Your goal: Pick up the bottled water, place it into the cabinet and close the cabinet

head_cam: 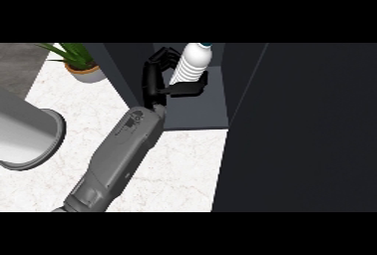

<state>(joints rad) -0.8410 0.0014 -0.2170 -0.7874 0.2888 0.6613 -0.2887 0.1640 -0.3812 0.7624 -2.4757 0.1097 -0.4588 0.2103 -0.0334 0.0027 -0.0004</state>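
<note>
One robot hand (158,79) clamps the bottled water (193,63) inside the open cabinet (195,117), near its left wall.

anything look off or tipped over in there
Only the bottle's tilt stands out. The bottle is tilted, its top leaning to the right, inside the open cabinet, held by the left hand with fingers curled round it. The plant and the grey pot on the counter stand normally.
</note>
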